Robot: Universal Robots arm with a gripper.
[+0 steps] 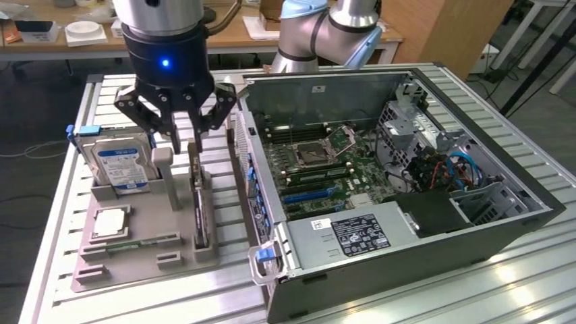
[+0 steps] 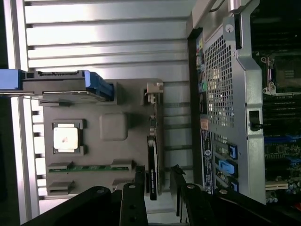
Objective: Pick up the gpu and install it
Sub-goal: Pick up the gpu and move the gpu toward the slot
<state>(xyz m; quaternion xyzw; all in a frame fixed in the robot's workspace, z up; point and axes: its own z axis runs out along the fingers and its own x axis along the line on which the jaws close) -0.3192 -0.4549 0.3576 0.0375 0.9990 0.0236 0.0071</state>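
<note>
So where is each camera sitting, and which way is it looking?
Exterior view: sits off the arm, up high, looking down at a slant over the grey parts holder and the open computer case; the arm and its open tool show.
Wrist view: rides on the wrist, looking straight down past the tool onto the gpu, which stands on edge in the holder.
Shared: both see the tool, gpu, hard drive, holder and case.
</note>
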